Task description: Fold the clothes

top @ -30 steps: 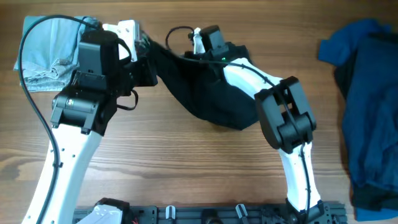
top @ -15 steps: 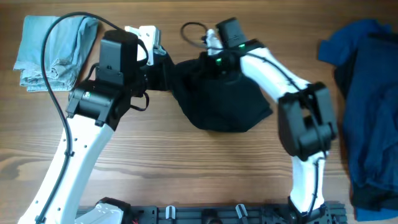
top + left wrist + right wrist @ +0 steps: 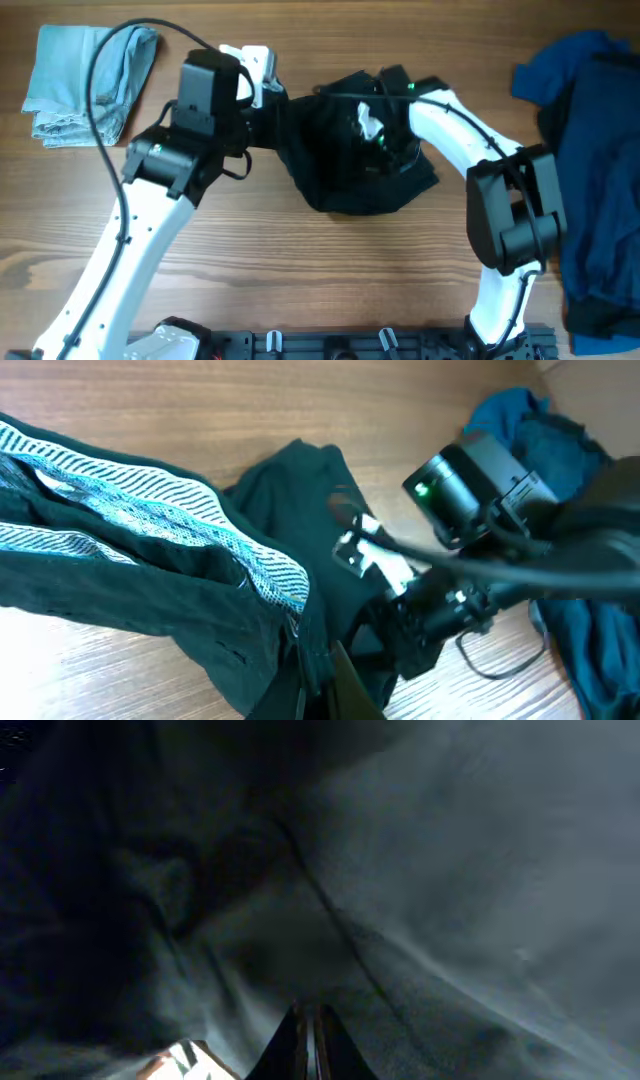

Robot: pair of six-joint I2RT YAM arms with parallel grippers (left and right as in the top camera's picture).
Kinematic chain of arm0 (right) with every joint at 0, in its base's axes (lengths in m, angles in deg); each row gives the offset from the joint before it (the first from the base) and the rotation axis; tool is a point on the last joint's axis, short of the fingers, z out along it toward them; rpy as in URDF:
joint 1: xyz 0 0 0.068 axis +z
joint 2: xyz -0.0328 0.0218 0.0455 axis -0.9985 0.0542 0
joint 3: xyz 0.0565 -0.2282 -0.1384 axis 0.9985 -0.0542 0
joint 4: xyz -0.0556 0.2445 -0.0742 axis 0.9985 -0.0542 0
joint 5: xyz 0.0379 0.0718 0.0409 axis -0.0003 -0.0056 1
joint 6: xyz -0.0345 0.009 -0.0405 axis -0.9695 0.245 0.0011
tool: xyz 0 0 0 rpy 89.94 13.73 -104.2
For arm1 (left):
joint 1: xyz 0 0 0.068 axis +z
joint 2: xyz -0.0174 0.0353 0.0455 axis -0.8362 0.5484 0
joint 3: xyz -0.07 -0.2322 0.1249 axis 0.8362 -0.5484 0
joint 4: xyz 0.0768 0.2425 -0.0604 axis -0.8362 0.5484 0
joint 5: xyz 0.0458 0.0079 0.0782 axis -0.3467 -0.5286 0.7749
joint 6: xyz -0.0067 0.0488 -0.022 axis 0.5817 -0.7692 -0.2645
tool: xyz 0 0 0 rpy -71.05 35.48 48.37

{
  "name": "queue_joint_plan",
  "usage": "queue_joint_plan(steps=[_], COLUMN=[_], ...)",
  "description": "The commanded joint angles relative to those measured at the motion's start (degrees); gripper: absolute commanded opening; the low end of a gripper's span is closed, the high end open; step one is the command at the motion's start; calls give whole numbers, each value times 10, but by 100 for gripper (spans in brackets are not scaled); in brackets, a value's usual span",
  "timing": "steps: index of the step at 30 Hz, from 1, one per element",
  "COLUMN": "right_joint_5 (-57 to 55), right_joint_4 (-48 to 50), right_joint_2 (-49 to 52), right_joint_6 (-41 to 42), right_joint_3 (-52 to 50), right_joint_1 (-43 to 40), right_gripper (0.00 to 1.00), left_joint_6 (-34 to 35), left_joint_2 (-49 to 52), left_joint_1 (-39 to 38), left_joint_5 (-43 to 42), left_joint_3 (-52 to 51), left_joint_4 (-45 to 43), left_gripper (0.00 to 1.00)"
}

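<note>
— What is it all lying on?

— A brown, wood-grain worktop (image 3: pixel 300 270). In the far left corner sits a folded pale blue cloth (image 3: pixel 70 70). Along the right edge there is a rumpled dark blue garment (image 3: pixel 590 150) in a heap.

— And the piece being folded?

— That's the black garment (image 3: pixel 340 170), soft, with a teal-striped waistband. It is bunched in the middle of the worktop, toward the far side, between the two arms and well apart from both other cloths.

— Who has hold of it?

— The left end effector (image 3: pixel 325 680) is at its left edge. Its fingers are pressed together on a fold of the black cloth just below the striped band, which stretches away from it. The right end effector (image 3: pixel 310 1042) is down over the garment's upper right part. Its fingers are closed to a thin slit, with the tips against the black fabric. Whether any cloth is caught between them I cannot tell.
</note>
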Motion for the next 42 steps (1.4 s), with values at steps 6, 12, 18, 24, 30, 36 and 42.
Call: queue_joint_plan(steps=[6,12,18,24,30,36,42], right_joint_5=[31,60,23,-94,-249,-272,-273], right_joint_4=[107,116,102,54,46,144,222], right_joint_2=[1,-20,-133,-171,-170,-170,-170], right_joint_6=[65,24,23,43,78,93,93], right_joint_3=[-95,-81,-68,-69,-92,-183,-240], right_joint_1=[56,36,-53,-139,-150,-151,-151], right_gripper=[4,4,4,4,4,4,4], left_joint_6=[-14,-24,-29,-29,-29,-44,-44], left_joint_2=[16,25,49,65,94,128,151], left_joint_1=[-53,-85,-109,-119,-147,-173,-189], left_joint_5=[-7,10,10,10,10,10,10], left_joint_3=[3,3,3,3,3,3,3], left_joint_4=[-5,0,3,-2,-52,-117,-136], left_gripper=[4,4,4,4,4,4,4])
